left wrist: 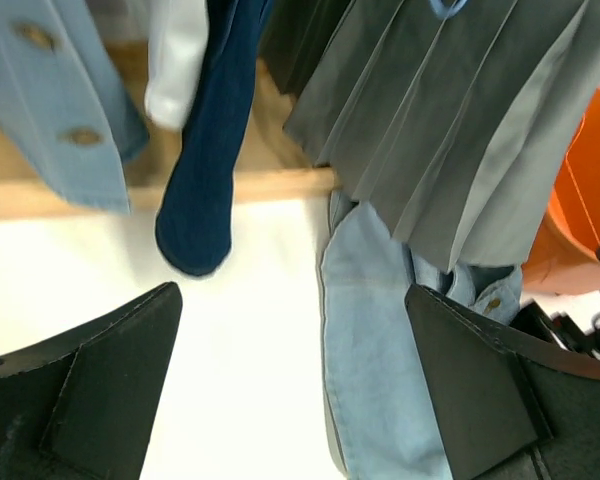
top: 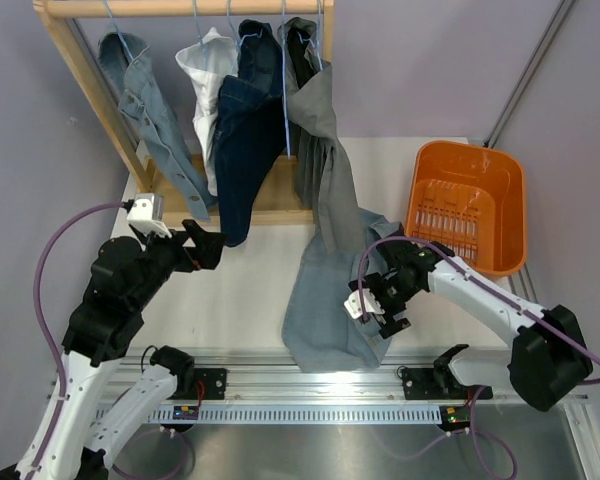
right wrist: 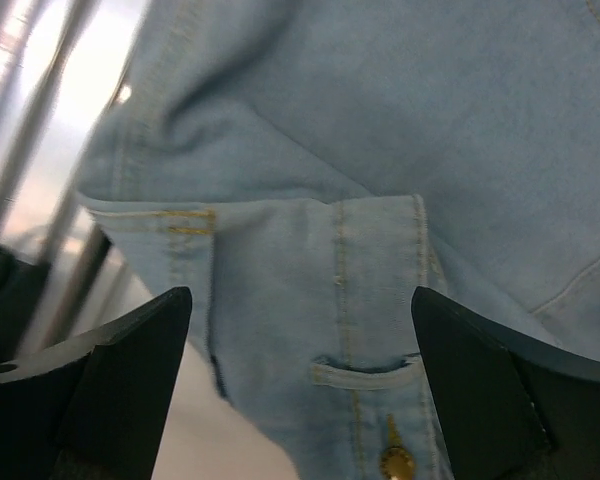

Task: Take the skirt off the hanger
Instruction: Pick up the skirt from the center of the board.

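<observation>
Faded, soft pale denim garment (right wrist: 380, 150) with a dull brass-coloured metal button (right wrist: 397, 462) lies under my matt black plastic right pincer (right wrist: 300, 295). Beyond: smooth pleated grey cloth (top: 325, 130), bare wooden rack (top: 80, 60), glossy orange plastic basket (top: 470, 200), shiny metal rail (top: 270, 385).

The skirt (left wrist: 450, 130) is cut off at top; rails (right wrist: 25, 150) beside denim (right wrist: 380, 150) blurred

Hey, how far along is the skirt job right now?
Looks mostly done: the light denim skirt lies on the table, off the rack. In hand: nothing; the right tool hovers open over it, and the left tool is open by the rack. Left: possibly the grey pleated skirt, hanging on the rack.
</observation>
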Controlling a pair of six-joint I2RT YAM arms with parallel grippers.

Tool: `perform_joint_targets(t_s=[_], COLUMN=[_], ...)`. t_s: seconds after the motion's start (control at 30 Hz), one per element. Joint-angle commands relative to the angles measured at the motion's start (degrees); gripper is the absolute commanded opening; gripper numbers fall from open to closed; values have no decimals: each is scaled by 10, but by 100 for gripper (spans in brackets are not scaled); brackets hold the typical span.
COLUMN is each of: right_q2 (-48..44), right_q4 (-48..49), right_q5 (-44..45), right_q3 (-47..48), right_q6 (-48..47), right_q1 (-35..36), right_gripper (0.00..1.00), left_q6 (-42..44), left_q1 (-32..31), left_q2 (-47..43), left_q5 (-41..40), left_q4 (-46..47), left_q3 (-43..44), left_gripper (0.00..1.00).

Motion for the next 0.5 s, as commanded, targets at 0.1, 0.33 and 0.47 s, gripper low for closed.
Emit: perform_joint_targets(t_s=[0.1,0.33,0.47], right_q2=[96,195,218], right_q4=[105,69,81], right_q5=[84,135,140], right_q3=[25,45,47], right_q6=[-46,-57,-22], right_q1=[19,43,53], right_gripper=[100,99,95], left_q6=[-43,-54,-54], left_q1=[-1,-1,0], left_q2=[-37,-53,-52], left_q5=[-2,1,16], left_q4=[10,16,21], left_q3=[-44,-78,-87], left_gripper=[99,99,99])
